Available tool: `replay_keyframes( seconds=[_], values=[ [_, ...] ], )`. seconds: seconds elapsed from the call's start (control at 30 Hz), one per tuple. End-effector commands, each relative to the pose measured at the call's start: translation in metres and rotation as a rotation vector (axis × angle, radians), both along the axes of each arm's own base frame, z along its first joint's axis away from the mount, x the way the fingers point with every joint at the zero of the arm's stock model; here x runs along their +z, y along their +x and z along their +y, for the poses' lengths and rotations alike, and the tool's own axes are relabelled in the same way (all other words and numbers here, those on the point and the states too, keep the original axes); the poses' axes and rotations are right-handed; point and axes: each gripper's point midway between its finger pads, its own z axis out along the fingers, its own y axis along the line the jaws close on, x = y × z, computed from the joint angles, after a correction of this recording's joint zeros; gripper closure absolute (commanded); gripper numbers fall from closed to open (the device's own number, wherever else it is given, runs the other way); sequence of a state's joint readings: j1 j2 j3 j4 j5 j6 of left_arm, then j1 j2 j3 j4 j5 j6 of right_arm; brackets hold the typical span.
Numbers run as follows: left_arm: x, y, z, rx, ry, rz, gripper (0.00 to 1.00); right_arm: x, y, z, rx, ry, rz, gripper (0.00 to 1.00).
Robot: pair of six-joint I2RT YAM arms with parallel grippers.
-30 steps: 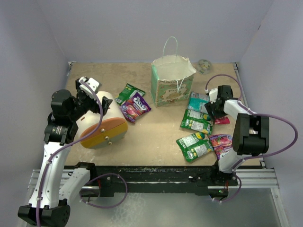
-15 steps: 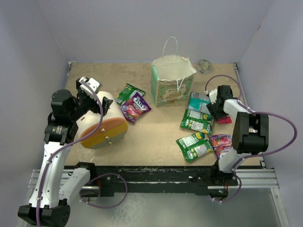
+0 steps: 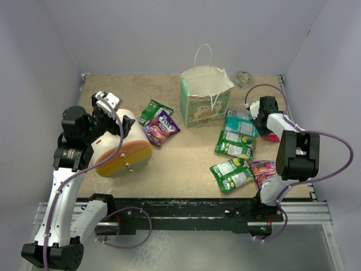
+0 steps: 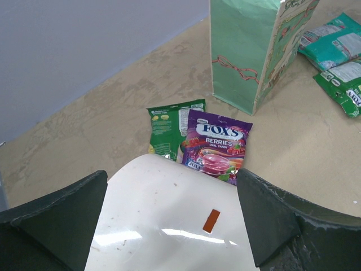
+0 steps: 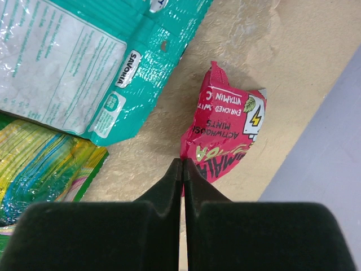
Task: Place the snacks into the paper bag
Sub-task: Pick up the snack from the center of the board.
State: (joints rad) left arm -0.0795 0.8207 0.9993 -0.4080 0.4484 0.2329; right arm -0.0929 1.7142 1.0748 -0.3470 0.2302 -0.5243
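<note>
The right end effector (image 5: pixel 181 162) has its two fingers pressed together. I see the edge of a packet between them. Their tips sit right at the edge of the small red packet (image 5: pixel 225 135), which lies flat on the table (image 3: pixel 169 164) close to the right edge. Just beside the red packet lies a teal packet (image 5: pixel 84 73). It rests partly on top of a green and yellow packet (image 5: pixel 39 164). More green packets (image 3: pixel 232 174) and a purple one (image 3: pixel 262 169) lie nearer the front right corner.

The left end effector (image 4: pixel 172 175) has its fingers spread wide above the big cream thing (image 4: pixel 169 226) and holds nothing. The cream thing has an orange end and sits near the left edge of the table. Just past it a purple "FOXS" packet (image 4: pixel 217 147) lies flat, and its edge lies over a green packet (image 4: pixel 169 127).

The paper bag (image 3: pixel 204 101) stands upright near the middle of the far edge, close to the purple and green packets. Its top is open and one thin white handle sticks up. All the snacks I can see lie on the table outside the bag.
</note>
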Motion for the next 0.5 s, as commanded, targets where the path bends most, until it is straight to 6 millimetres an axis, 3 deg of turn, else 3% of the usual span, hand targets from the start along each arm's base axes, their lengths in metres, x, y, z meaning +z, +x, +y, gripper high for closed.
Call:
replay_keyframes(
  seconds=[0.0,0.47],
  values=[
    [0.009,0.001,-0.002,-0.024,0.009,-0.049,0.01,0.030,0.007,-0.006,-0.018,-0.025,-0.057,1.00],
    [0.005,-0.002,-0.002,-0.031,0.023,-0.044,0.01,0.123,0.015,0.016,-0.007,0.093,-0.266,1.00]
  ],
)
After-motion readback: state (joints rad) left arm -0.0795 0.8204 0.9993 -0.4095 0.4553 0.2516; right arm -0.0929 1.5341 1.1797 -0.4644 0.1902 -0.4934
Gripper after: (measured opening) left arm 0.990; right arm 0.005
